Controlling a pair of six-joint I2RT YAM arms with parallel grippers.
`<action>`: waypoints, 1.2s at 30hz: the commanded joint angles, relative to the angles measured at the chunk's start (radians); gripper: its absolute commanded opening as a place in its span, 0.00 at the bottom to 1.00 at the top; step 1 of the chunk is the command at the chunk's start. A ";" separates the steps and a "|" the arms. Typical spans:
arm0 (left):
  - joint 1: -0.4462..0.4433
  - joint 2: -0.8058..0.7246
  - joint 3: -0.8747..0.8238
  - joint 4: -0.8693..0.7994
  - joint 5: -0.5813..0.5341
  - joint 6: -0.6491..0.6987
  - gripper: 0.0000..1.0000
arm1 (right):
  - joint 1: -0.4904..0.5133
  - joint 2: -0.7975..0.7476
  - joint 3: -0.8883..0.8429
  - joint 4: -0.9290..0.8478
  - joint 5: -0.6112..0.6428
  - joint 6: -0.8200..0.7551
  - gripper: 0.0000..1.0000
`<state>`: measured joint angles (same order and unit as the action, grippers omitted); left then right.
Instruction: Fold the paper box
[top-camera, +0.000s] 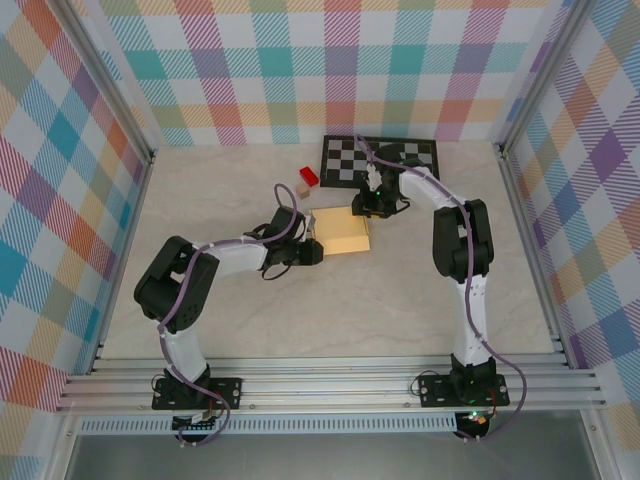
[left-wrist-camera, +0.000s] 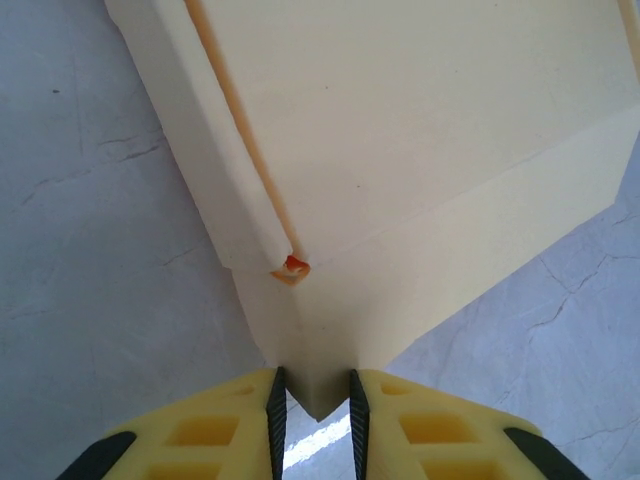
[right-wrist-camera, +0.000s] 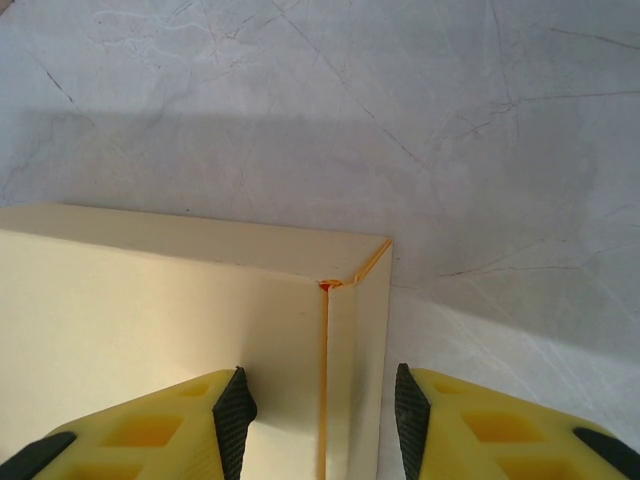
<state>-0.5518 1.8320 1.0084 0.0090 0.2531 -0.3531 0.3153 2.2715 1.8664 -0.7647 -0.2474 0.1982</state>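
Observation:
The paper box (top-camera: 340, 232) lies flat mid-table as a pale yellow rectangle with its front flap still unfolded. My left gripper (top-camera: 314, 250) meets it from the near left. In the left wrist view a pointed corner of the box (left-wrist-camera: 400, 150) sits between the narrow jaws of the left gripper (left-wrist-camera: 317, 400) and touches both black pads. My right gripper (top-camera: 368, 208) hangs over the box's far right corner. In the right wrist view the right gripper (right-wrist-camera: 318, 405) is open astride the side wall of the box (right-wrist-camera: 150, 320), one pad over the lid and one just outside the edge.
A black-and-white checkerboard mat (top-camera: 345, 160) lies behind the box, under the right arm. A small red block (top-camera: 308, 177) and a tan block (top-camera: 302, 188) sit just left of the mat. Bare marbled table (top-camera: 350, 310) stretches between the box and the arm bases.

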 joint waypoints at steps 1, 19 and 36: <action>0.006 0.019 -0.011 0.003 -0.002 0.016 0.23 | -0.004 0.043 -0.047 -0.073 0.060 -0.001 0.45; 0.031 0.146 0.176 -0.202 -0.192 0.199 0.23 | -0.011 0.061 -0.044 -0.123 0.117 -0.077 0.42; 0.048 0.106 0.215 -0.235 -0.153 0.138 0.32 | -0.012 0.051 -0.056 -0.113 0.105 -0.067 0.42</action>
<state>-0.5343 1.9690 1.2213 -0.1898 0.1188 -0.1947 0.3073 2.2696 1.8610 -0.7605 -0.2356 0.1448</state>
